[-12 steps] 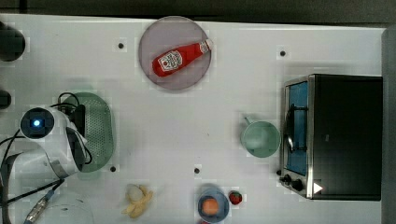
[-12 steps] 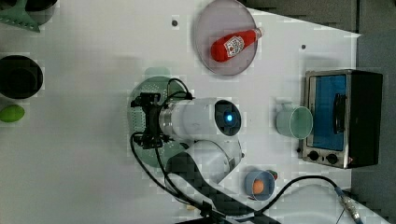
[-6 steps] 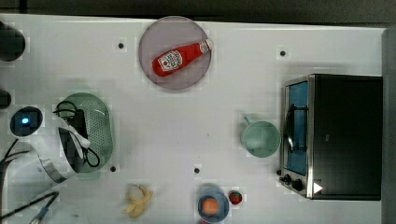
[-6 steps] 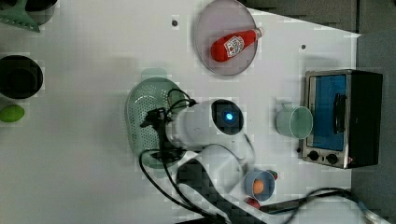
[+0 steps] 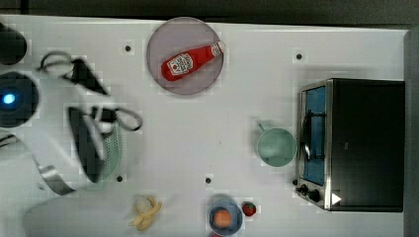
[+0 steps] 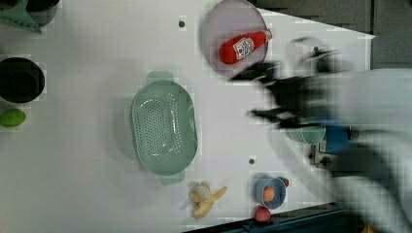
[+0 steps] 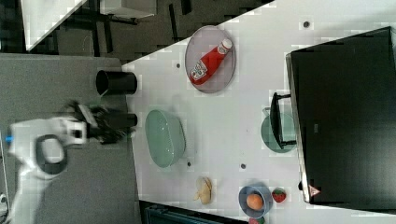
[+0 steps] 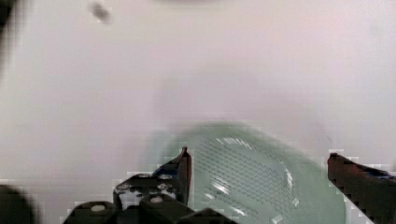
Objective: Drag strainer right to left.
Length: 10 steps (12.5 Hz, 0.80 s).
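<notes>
Strainer (image 6: pixel 164 127) lies unobstructed — banana (image 6: pixel 205 198) near, ketchup plate (image 6: pixel 214 29) well apart.

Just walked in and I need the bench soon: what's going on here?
A robot arm is working with a mint-green strainer on a white table. Its claw is open and holds nothing; in the wrist view the strainer lies below it between the spread fingers. The strainer sits empty and upright near the top view's left end, apart from the ketchup bottle on its plate, the mug and the banana.
</notes>
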{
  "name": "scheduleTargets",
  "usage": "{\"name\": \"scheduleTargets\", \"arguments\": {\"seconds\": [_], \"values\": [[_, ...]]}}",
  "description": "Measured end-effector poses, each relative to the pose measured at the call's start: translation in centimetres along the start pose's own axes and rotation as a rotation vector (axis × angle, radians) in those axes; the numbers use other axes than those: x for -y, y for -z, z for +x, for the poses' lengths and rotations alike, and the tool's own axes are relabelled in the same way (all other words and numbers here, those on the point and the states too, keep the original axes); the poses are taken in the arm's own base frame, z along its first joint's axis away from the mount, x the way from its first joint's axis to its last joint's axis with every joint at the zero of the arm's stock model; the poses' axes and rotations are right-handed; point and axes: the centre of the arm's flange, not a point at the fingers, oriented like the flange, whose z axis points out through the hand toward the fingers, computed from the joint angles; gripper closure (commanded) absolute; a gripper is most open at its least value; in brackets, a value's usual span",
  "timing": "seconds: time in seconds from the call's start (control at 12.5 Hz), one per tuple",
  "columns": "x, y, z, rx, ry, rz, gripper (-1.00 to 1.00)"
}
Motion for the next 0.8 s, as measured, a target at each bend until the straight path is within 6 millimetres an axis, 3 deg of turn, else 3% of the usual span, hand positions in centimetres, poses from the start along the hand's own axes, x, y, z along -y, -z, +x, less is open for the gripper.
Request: {"name": "scheduleTargets", "arguments": {"seconds": [0.16,0.32,0.4,0.56,0.64,0.8], "values": [[-3.6,10.5,9.4,-0.051,0.035,0.076,-1.0],[-10.7,18.0,18.8,-0.082,0.047,0.081,-1.0],[-14.9,20.0,22.9,-0.081,0.044,0.084,-1.0],[-22.4,21.7,29.2,-0.066,-0.005,0.089,-1.0],[-25.4,22.0,31.6,-0.097,-0.024,0.063,-1.0],[-28.8,21.0,33.7,-0.108,-0.053,-0.02,-1.0]]}}
